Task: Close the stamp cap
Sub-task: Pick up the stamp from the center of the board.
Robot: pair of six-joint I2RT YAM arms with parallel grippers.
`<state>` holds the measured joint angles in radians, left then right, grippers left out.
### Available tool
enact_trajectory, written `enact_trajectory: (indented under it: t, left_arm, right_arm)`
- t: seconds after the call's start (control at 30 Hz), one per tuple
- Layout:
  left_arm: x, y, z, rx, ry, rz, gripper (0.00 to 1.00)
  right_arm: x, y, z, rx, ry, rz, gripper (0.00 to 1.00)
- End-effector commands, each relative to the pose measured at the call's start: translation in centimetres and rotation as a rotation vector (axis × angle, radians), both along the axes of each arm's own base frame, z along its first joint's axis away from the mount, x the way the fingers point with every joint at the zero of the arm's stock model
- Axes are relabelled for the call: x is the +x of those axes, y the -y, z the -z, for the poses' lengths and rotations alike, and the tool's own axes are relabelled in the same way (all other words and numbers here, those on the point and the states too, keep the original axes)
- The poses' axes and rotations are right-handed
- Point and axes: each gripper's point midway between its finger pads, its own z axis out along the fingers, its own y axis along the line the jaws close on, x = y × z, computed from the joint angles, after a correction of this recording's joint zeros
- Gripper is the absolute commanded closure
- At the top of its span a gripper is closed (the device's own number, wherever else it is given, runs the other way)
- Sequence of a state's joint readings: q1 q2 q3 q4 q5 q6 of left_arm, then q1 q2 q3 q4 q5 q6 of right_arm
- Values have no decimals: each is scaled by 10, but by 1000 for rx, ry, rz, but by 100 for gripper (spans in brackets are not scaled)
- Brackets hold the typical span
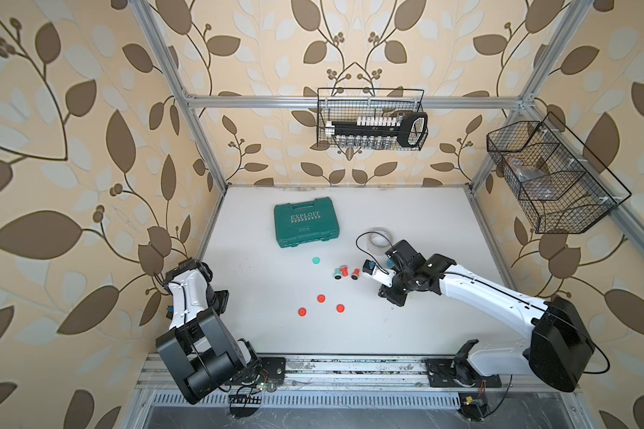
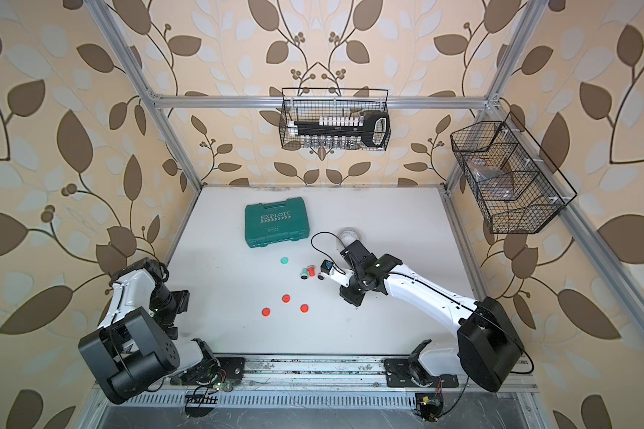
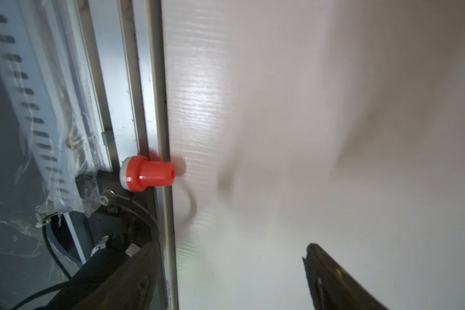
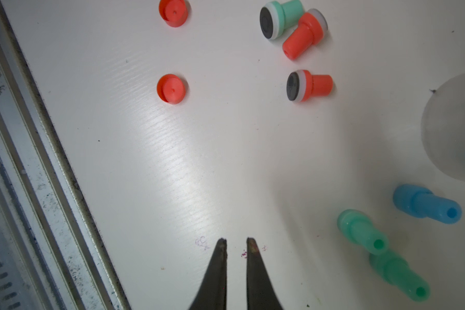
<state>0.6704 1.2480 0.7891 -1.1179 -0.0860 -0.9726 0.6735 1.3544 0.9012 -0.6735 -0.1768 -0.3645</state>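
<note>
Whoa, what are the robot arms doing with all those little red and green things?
The job is to put caps on little stamps. Right now neither arm holds anything: the right pincer is shut and empty above the white table, and the left pincer is open. A teal stamp and two red stamps lie uncapped together. Three red caps and a teal cap sit loose nearby. A fourth stamp, red, lies at the table's edge.

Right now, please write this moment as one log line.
left fingers: open | right fingers: shut, empty | red stamp: at table edge | red caps: loose
</note>
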Motion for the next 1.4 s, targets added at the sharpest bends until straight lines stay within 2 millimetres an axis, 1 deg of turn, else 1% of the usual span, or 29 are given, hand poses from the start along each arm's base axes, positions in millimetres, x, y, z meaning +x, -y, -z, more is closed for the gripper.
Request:
enact_trajectory:
  t: [0.0,0.1,0.2,0.23,0.33,0.4,0.5,0.6,0.73,0.8,0.9,1.13,1.17,1.2,1.37]
  left_arm:
    - [-22,2,-5,-38,-53,-57,12]
    - [-35,1,-2,-70,-65,-164,12]
    - [-47,-3,7,-87,-72,-279,13]
    - [-50,-4,11,-92,-71,-313,13]
    - [-53,0,18,-147,-66,-372,13]
    - [-51,1,20,-148,-41,-399,12]
    - [-51,1,25,-86,11,-459,10]
    - [-53,-7,31,12,74,-489,10]
    - [-66,-18,25,86,2,-510,9]
    - [-74,-22,25,98,-54,-517,12]
    - [-81,-25,29,109,-96,-537,16]
    - [-80,-40,31,165,-82,-524,23]
    - [-79,-41,33,160,-77,-521,27]
    - [-76,-43,36,150,-59,-514,31]
    - [-60,-49,41,139,27,-457,32]
  right_arm:
    - [-7,-3,2,-18,-26,-35,87]
    - [-10,-4,5,-27,-31,-45,86]
    - [-11,-4,7,-32,-40,-46,86]
    - [-15,-8,6,-32,-39,-67,86]
    - [-19,-13,5,-31,-39,-84,86]
    - [-23,-16,5,-30,-38,-102,86]
    - [-27,-22,2,-29,-32,-127,86]
    - [-31,-25,0,-33,-23,-148,86]
    - [-42,-31,2,-56,0,-199,86]
    - [-48,-32,5,-74,5,-227,86]
    - [-54,-32,9,-103,5,-255,86]
    - [-55,-32,11,-112,-1,-258,86]
    - [-55,-32,11,-110,-2,-260,86]
    - [-55,-33,11,-109,-2,-259,86]
    - [-56,-33,12,-115,-7,-261,86]
